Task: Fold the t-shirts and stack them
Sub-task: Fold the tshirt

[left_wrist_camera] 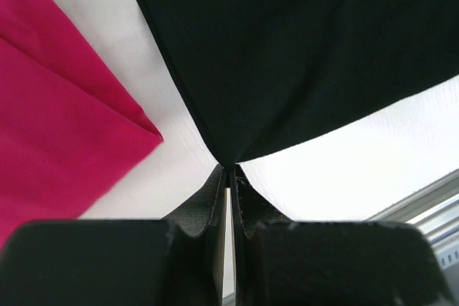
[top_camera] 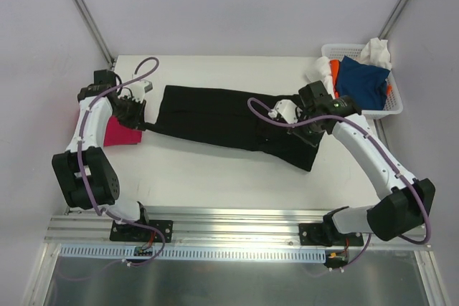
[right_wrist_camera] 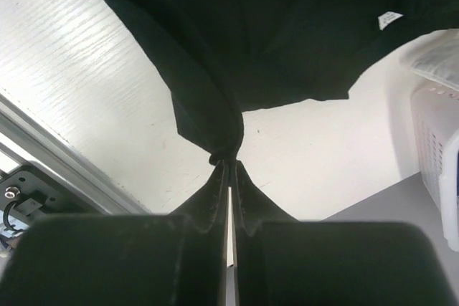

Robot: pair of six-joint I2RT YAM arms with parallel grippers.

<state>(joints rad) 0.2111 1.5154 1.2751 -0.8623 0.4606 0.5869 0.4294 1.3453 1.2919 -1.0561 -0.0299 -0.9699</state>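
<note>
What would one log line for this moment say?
left claw: shut on large black cloth t-shirt | right claw: shut on same shirt | magenta-pink cloth t-shirt: lies beside it

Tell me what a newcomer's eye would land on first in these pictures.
A large black t-shirt lies stretched across the middle of the table, pinched at one end by the left gripper and at the other by the right gripper. A folded magenta t-shirt glows at the left edge. A white basket in the far right corner holds a blue t-shirt.
</note>
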